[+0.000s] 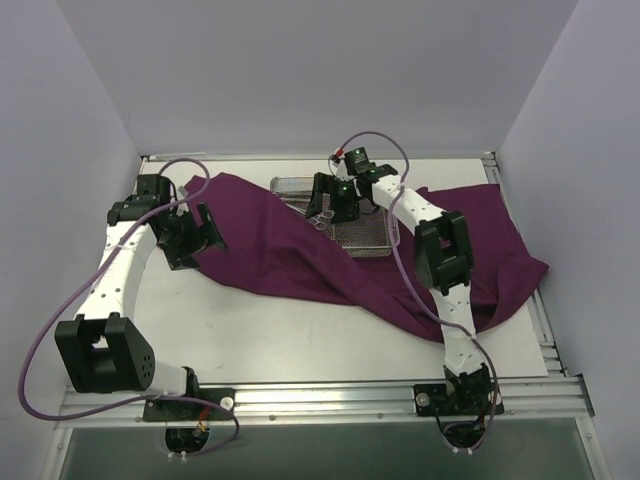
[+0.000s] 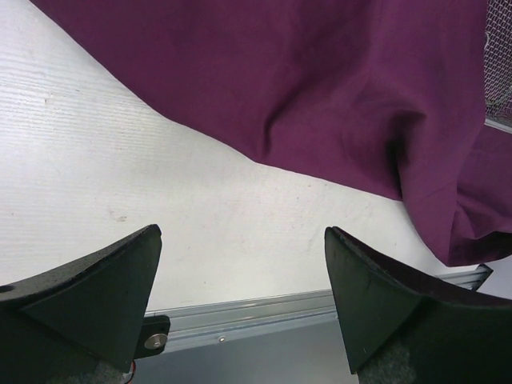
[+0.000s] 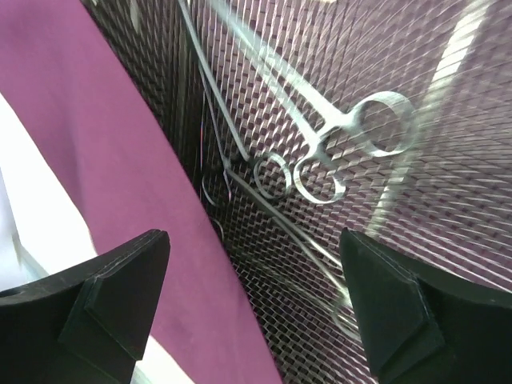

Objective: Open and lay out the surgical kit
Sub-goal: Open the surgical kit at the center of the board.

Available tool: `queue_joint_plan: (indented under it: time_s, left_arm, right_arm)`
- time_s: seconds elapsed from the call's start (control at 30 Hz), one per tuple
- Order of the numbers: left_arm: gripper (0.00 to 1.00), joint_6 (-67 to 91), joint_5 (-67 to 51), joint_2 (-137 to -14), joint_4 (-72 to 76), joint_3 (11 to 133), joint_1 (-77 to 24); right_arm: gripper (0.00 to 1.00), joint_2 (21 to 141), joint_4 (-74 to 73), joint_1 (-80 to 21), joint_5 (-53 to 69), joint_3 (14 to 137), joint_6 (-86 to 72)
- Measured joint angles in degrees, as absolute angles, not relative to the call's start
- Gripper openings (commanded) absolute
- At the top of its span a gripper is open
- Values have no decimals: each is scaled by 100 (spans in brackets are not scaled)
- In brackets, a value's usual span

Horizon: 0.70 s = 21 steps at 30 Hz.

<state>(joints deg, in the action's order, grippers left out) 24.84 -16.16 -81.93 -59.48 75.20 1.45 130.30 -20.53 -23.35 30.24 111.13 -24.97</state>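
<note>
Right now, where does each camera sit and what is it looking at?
Top external: overhead behind the robot, facing down at the table; left arm and right arm show.
Left wrist: facing the purple cloth's edge; open left gripper shows.
Right wrist: facing clamps in the mesh tray; open right gripper shows.
Shared: both wrist views see the cloth.

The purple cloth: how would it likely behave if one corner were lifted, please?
Probably floppy: the purple cloth lies in soft folds. It would likely sag, not lift flat. Pulling might shift the mesh tray on it.
</note>
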Motion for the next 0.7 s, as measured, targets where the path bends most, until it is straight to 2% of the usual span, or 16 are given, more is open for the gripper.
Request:
queue_joint_plan:
  time_s: [0.27, 0.37, 0.47, 0.5, 0.6, 0.7]
  left_arm:
    - [92, 2499, -1516, -8182, -6012, 7548, 198]
    - [92, 2508, -1498, -8182, -6027, 7601, 198]
    - [92, 2512, -1470, -8182, -6029, 7647, 200]
    - [92, 2510, -1457, -8182, -6040, 7666, 200]
    - [92, 2528, -1380, -8180, -6049, 7695, 204]
    - [92, 2554, -1262, -8165, -6071, 7697, 207]
  right_arm:
    - [78, 13465, -2191, -2742, 3651, 11275, -2414]
    - [68, 13467, -2119, -2810, 3798, 11340, -2432]
    - [53, 13467, -2003, -2818, 3839, 11371, -2499]
    - [34, 13467, -1962, -2816, 3841, 11371, -2534]
    - [3, 13467, -1841, -2816, 3850, 11371, -2626]
    - [0, 13467, -1802, -2821, 3841, 11408, -2724]
